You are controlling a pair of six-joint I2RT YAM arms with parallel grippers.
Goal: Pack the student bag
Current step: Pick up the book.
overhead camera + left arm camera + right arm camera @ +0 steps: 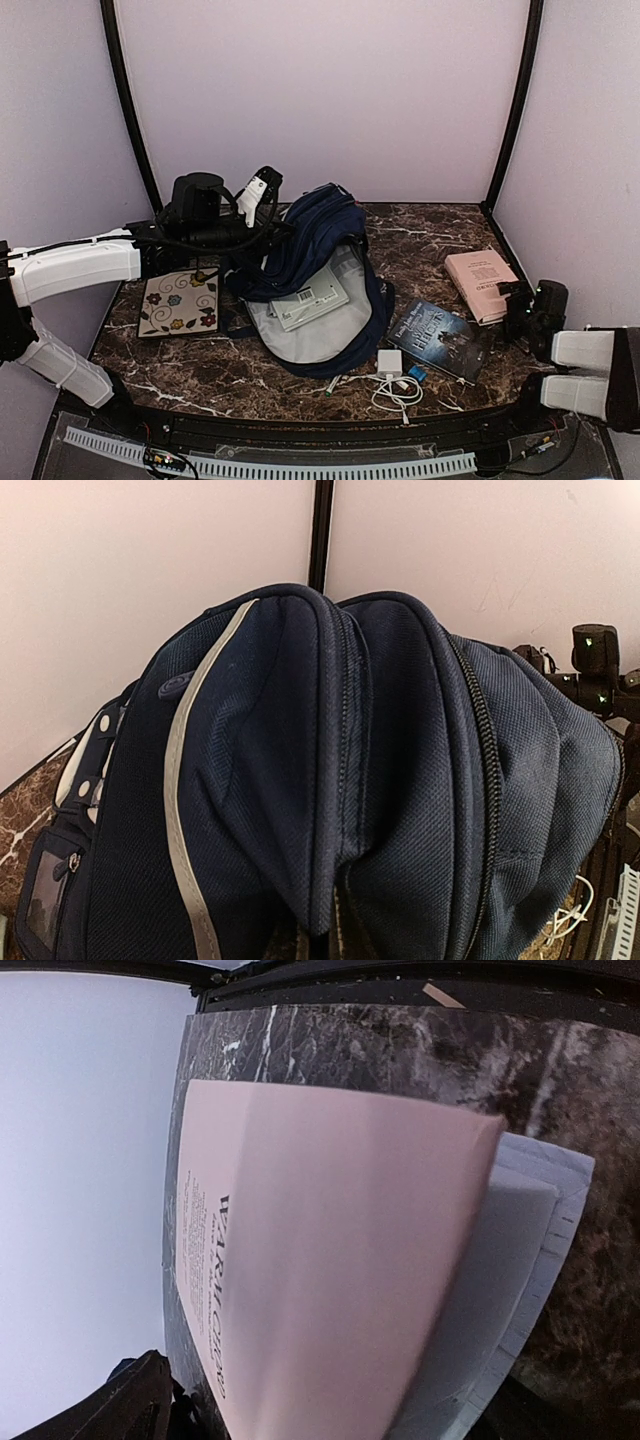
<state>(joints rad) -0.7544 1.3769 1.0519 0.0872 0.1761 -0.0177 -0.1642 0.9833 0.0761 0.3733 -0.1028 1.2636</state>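
Observation:
The student bag (312, 240), navy with a pale stripe, lies open mid-table with its grey lining (330, 335) showing and a pale book (310, 298) inside. My left gripper (256, 238) is shut on a fold of the bag's upper fabric and holds that flap up. In the left wrist view the bag (270, 780) fills the picture and the fold bunches at the left gripper (325, 935), whose fingers are hidden. My right gripper (519, 308) stands wide at the near right corner of a pink book (480, 282). That pink book (340, 1260) fills the right wrist view.
A flower-patterned notebook (180, 301) lies left of the bag. A dark blue book (441, 338) and a white charger with coiled cable (393, 368) lie right of it, near the front edge. Walls close in the back and both sides.

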